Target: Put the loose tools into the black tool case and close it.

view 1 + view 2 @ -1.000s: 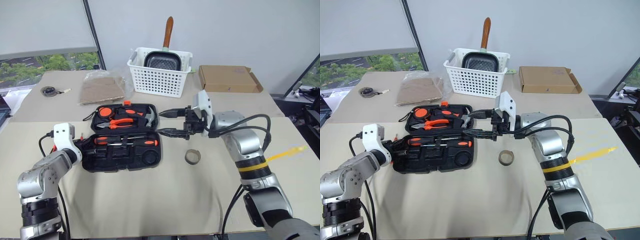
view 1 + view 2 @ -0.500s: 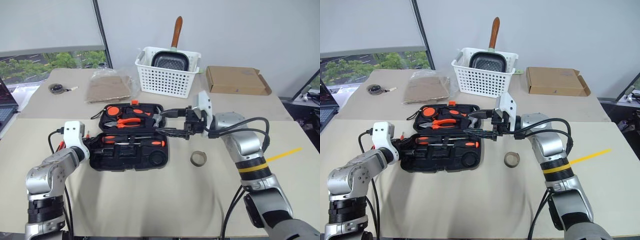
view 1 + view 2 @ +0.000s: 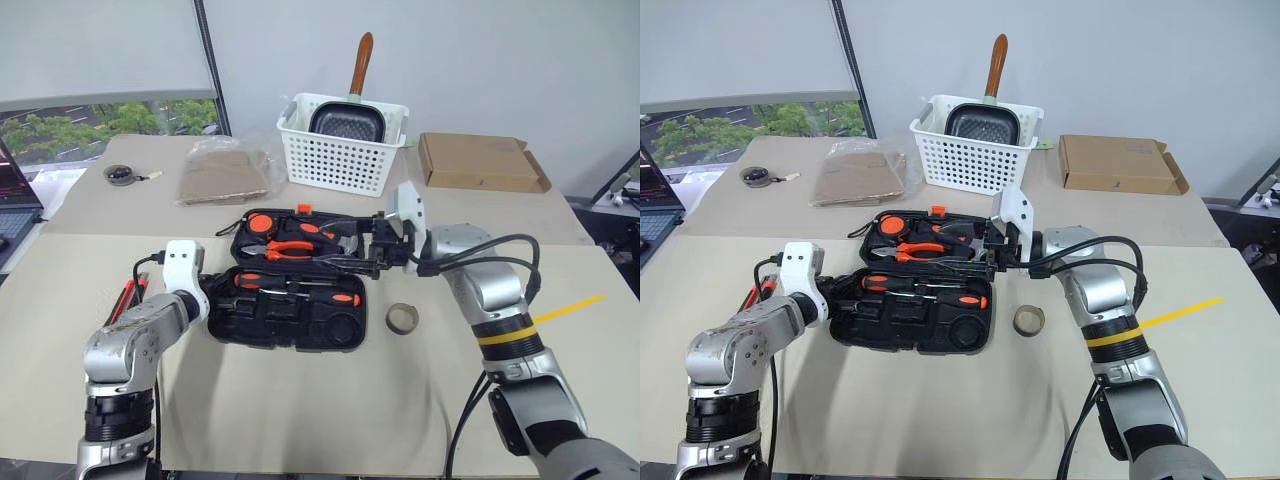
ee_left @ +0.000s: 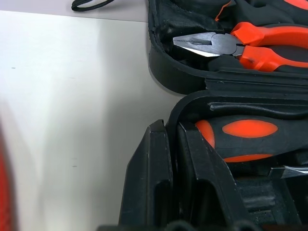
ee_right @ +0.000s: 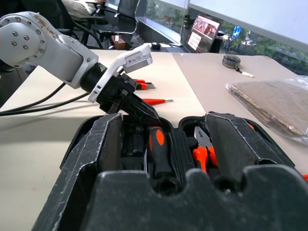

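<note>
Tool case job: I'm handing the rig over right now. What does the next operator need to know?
Left gripper: shut on the left wall of the black tool case.
Right gripper: open, holding nothing, level at the case's right end.
Case: open on the table.
Done: orange-handled screwdrivers lie in the front half.
Left: the tape roll is on the table right of the case. A slim orange screwdriver and another orange tool lie on the table beyond the left arm. Load these, then close the case.
</note>
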### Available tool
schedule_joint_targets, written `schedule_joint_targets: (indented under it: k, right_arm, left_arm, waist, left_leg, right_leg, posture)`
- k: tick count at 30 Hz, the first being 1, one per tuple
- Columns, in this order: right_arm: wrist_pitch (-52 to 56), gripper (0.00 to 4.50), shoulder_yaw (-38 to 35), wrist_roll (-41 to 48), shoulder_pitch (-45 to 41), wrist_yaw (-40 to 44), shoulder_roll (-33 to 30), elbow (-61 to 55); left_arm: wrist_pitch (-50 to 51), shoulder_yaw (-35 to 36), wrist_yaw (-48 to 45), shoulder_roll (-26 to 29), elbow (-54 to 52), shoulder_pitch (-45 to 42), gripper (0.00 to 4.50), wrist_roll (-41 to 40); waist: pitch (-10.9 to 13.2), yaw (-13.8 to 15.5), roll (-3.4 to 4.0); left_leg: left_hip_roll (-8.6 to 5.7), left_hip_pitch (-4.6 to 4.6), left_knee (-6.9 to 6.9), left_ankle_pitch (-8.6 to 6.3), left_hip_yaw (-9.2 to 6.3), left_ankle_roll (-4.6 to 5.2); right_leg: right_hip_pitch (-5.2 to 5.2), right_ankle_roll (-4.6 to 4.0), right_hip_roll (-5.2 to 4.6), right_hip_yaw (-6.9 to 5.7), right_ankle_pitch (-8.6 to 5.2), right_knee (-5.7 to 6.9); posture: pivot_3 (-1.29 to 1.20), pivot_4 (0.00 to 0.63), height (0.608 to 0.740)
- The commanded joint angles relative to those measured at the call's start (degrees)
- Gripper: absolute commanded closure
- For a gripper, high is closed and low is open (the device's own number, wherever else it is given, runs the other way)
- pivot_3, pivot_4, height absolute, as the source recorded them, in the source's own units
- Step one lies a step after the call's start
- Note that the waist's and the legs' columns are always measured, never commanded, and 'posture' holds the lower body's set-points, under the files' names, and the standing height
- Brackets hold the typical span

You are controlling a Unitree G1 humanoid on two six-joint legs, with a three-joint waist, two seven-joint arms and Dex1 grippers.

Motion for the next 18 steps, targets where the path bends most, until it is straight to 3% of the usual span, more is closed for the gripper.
schedule_joint_targets:
  k: [1,6,11,15,18]
  right_arm:
    - [-1.7,1.3,-1.48,0.31,-0.05,-0.13,-0.47,-2.01]
    - [-1.92,1.3,-1.16,0.24,0.03,0.06,-0.32,-1.92]
    - [-2.15,1.3,-1.16,0.19,-0.19,0.16,-0.26,-1.54]
    - [-1.97,1.3,-1.2,0.32,-0.01,0.31,-0.49,-1.82]
    - [-1.92,1.3,-1.12,0.29,-0.29,0.9,-0.86,-1.47]
  left_arm:
    - [3.03,-4.27,0.21,-2.31,-1.39,0.86,4.46,-0.45]
    - [3.07,-4.05,-0.06,-1.48,-3.05,2.46,4.46,-0.21]
    - [1.01,-2.39,-0.91,0.27,-5.53,3.67,2.61,-0.12]
    - [-8.9,0.81,-0.78,-0.02,-10.74,6.13,1.2,1.45]
    - [-12.28,4.93,-2.53,-0.83,-16.12,11.55,1.2,-0.95]
  waist:
    - [0.0,0.01,0.0]
    - [0.0,-0.16,0.0]
    - [0.0,-0.96,0.0]
    - [0.03,-1.02,-0.05]
    - [0.08,-1.27,-0.13]
  left_leg:
    - [0.0,-0.01,0.0,0.0,-0.01,0.0]
    - [-0.01,0.0,0.0,0.0,-0.01,0.01]
    - [0.01,0.0,-0.01,-0.01,0.01,0.05]
    - [0.04,-0.03,-0.01,-0.01,0.01,0.06]
    - [0.08,-0.14,0.0,-0.01,0.0,0.05]
  right_leg:
    - [0.0,0.0,0.0,-0.01,0.0,0.0]
    - [0.01,-0.01,0.0,-0.01,0.01,0.0]
    - [-0.01,-0.02,0.03,0.01,0.01,-0.01]
    - [-0.05,-0.04,0.06,0.01,0.03,-0.02]
    - [-0.13,-0.26,0.06,0.01,0.15,-0.07]
  posture:
    - [0.0,0.15,0.7]
    - [0.0,0.15,0.7]
    - [0.0,0.15,0.7]
    - [0.0,0.15,0.7]
    - [0.0,0.15,0.7]
